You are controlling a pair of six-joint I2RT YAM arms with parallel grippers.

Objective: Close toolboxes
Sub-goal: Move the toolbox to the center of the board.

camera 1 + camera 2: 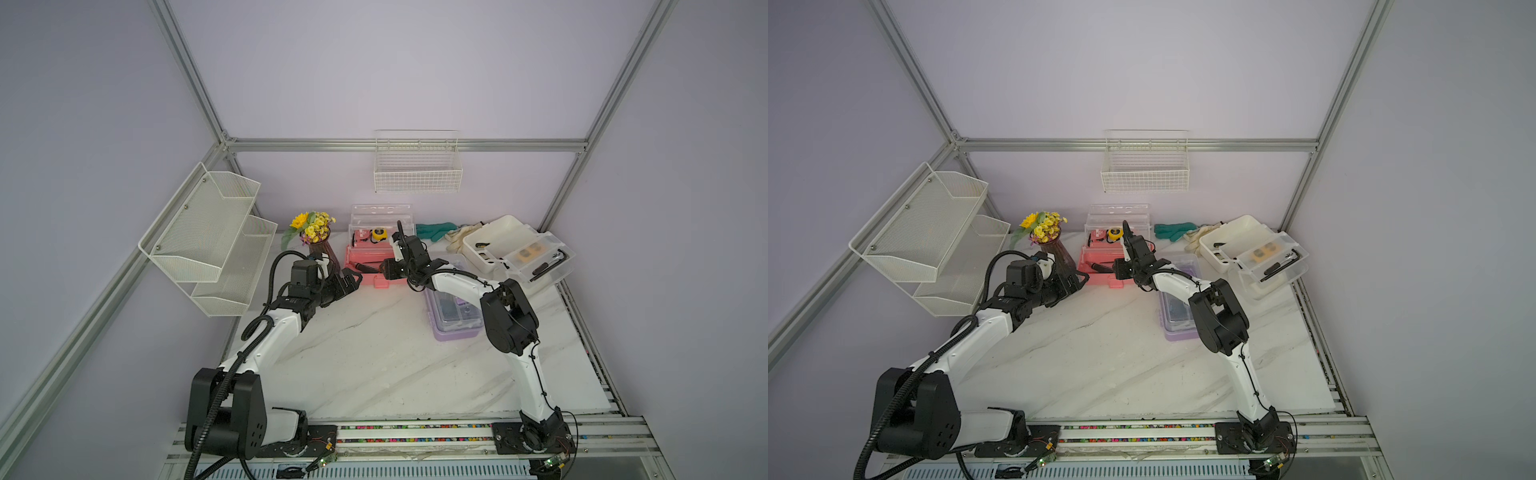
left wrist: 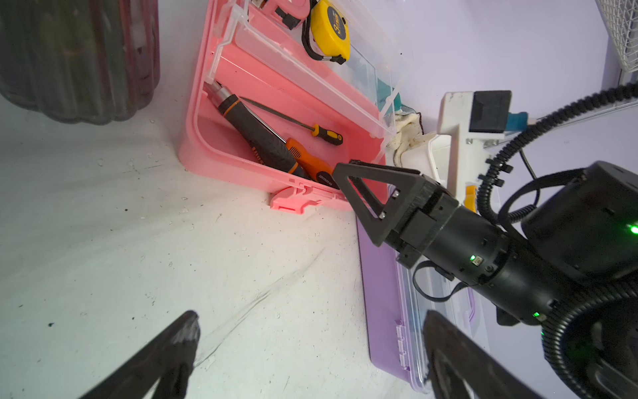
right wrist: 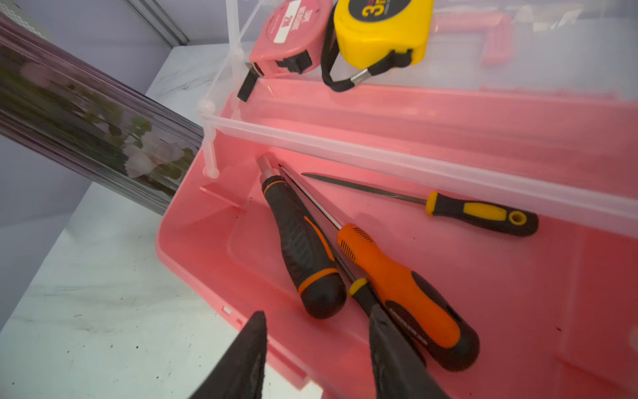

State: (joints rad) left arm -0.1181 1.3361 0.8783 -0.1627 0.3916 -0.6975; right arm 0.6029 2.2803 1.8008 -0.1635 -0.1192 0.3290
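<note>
The pink toolbox [image 1: 365, 259] [image 1: 1098, 266] stands open at the back, its clear lid [image 1: 380, 216] upright. My right gripper [image 1: 381, 270] [image 3: 317, 345] is open astride its front wall [image 3: 221, 276], one finger inside by the screwdrivers [image 3: 397, 283] and one outside over the table. My left gripper [image 1: 352, 279] [image 2: 310, 321] hangs wide open and empty just left of the box's front corner. The purple toolbox [image 1: 455, 328] [image 2: 379, 311] lies under the right arm with its clear lid down. The white toolbox [image 1: 494, 239] is open at the back right, with a clear tray [image 1: 540, 259] beside it.
A vase of yellow flowers [image 1: 318, 241] stands close behind my left gripper. Green and white gloves [image 1: 434, 230] lie to the right of the pink box. A wire basket [image 1: 417, 170] hangs on the back wall and mesh shelves [image 1: 208, 237] on the left. Tape measures [image 3: 379, 31] sit in the pink box's tray.
</note>
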